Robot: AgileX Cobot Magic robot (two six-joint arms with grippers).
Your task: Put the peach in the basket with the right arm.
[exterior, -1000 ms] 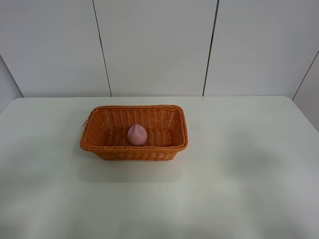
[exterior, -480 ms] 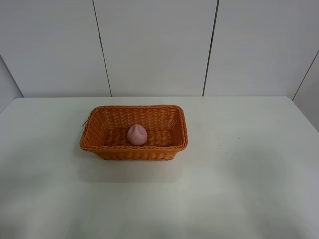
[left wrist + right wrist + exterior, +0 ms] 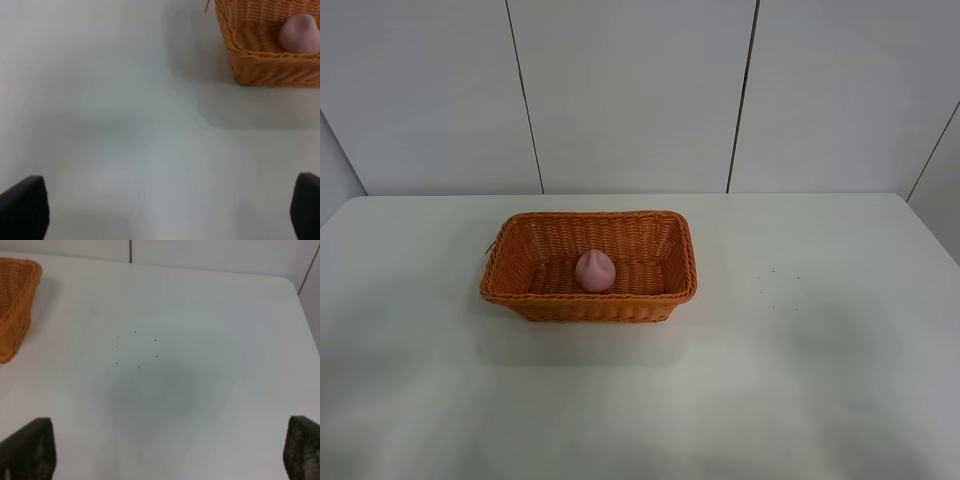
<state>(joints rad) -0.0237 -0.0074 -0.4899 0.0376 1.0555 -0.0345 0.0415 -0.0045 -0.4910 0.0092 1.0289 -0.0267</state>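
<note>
The peach [image 3: 595, 271] lies inside the basket [image 3: 588, 303], on the woven floor near the middle and close to the front wall. It sits upright, its small pointed tip aimed up and slightly toward the back wall, so its long axis runs roughly vertical. In the left wrist view the peach [image 3: 300, 34] shows as a pink dome just behind the basket's [image 3: 260, 70] near rim. The basket stands on the white desk [image 3: 800, 380], its long side running left to right in the high view, left of the desk's centre. One corner of the basket [image 3: 15, 305] shows in the right wrist view, well apart from a few dark specks [image 3: 136, 349] on the desk. Neither arm shows in the high view. The left gripper [image 3: 160, 210] has its fingers [image 3: 22, 207] spread wide, holding nothing. The right gripper [image 3: 160, 450] likewise has its fingers [image 3: 27, 450] wide apart and empty above bare desk.
</note>
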